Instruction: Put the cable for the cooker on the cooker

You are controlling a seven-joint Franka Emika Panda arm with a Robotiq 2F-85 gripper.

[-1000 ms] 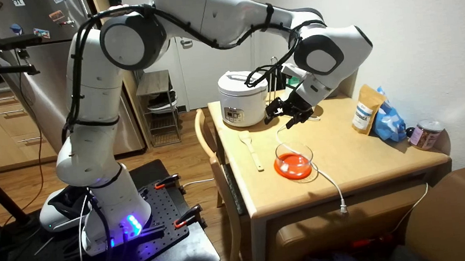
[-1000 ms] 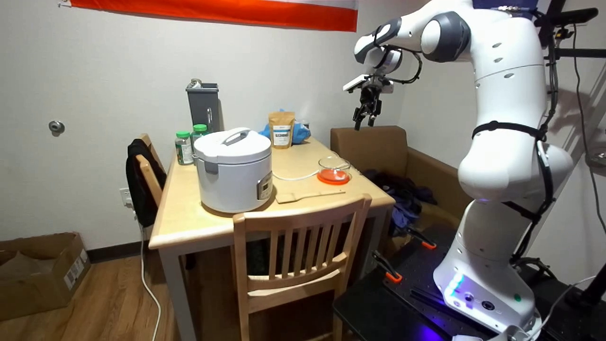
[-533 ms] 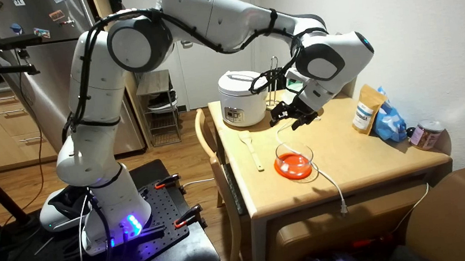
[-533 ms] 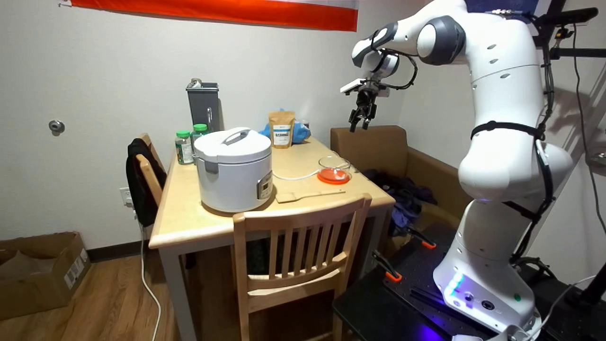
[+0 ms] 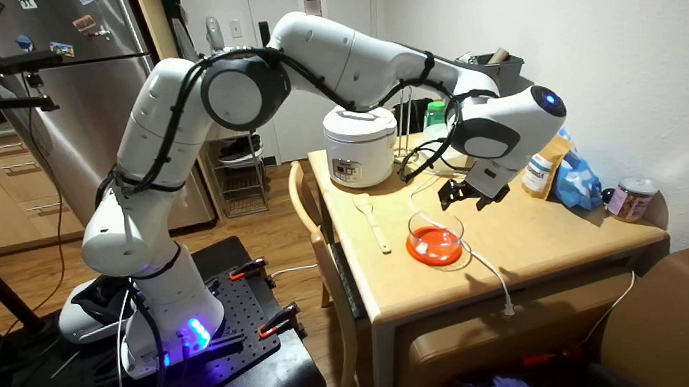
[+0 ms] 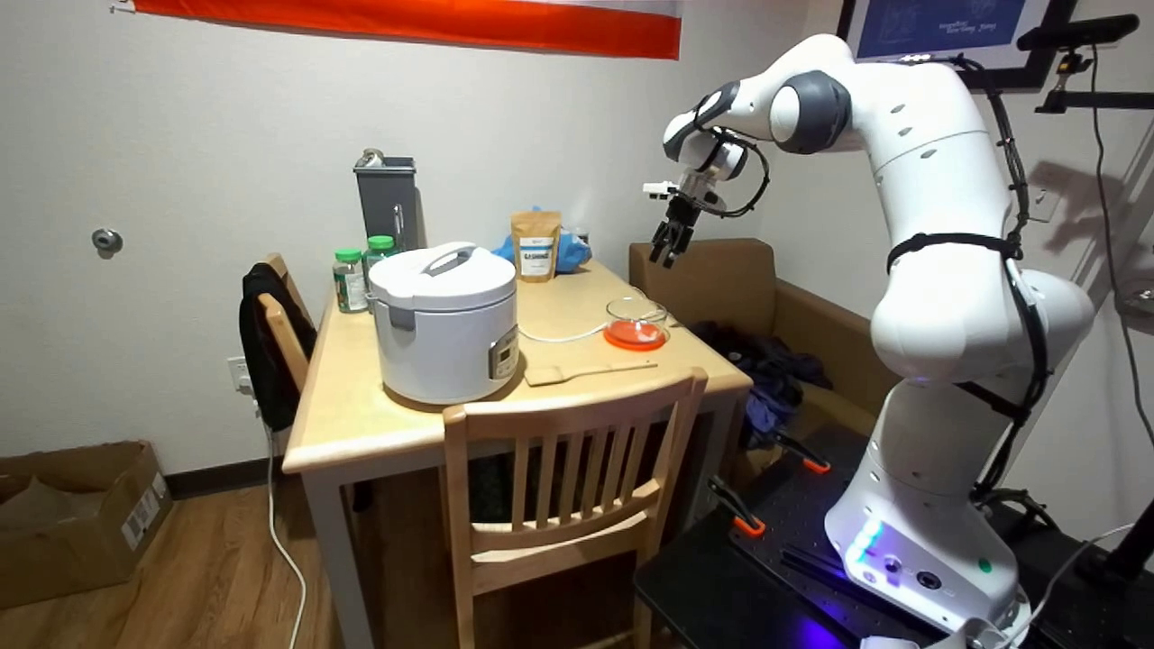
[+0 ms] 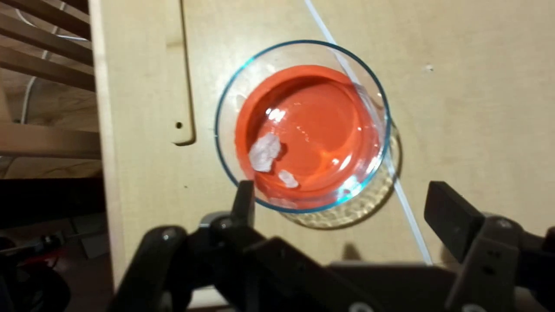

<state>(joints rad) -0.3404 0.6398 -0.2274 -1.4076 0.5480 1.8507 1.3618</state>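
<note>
The white rice cooker (image 5: 361, 149) stands upright on the table near the far corner; it also shows in an exterior view (image 6: 446, 333). The thin white cable (image 5: 486, 263) runs from near the cooker, past a glass bowl, and over the table edge, where its plug (image 5: 508, 310) hangs down. Part of the cable also shows in an exterior view (image 6: 563, 339) and in the wrist view (image 7: 409, 216). My gripper (image 5: 462, 204) is open and empty above the table, apart from the cable; it also shows in an exterior view (image 6: 663, 260) and the wrist view (image 7: 341, 190).
The glass bowl with an orange-red base (image 7: 303, 130) stands close by the cable. A wooden spatula (image 5: 374, 225) lies near the table edge. A brown pouch (image 6: 536, 248) and a jar (image 5: 631, 198) stand by the wall. A wooden chair (image 6: 577, 451) stands against the table.
The arm has come down and extended, moving the gripper lower and away from the cooker, rightward in an exterior view. The gripper stays open. The cable and cooker have not moved.
</note>
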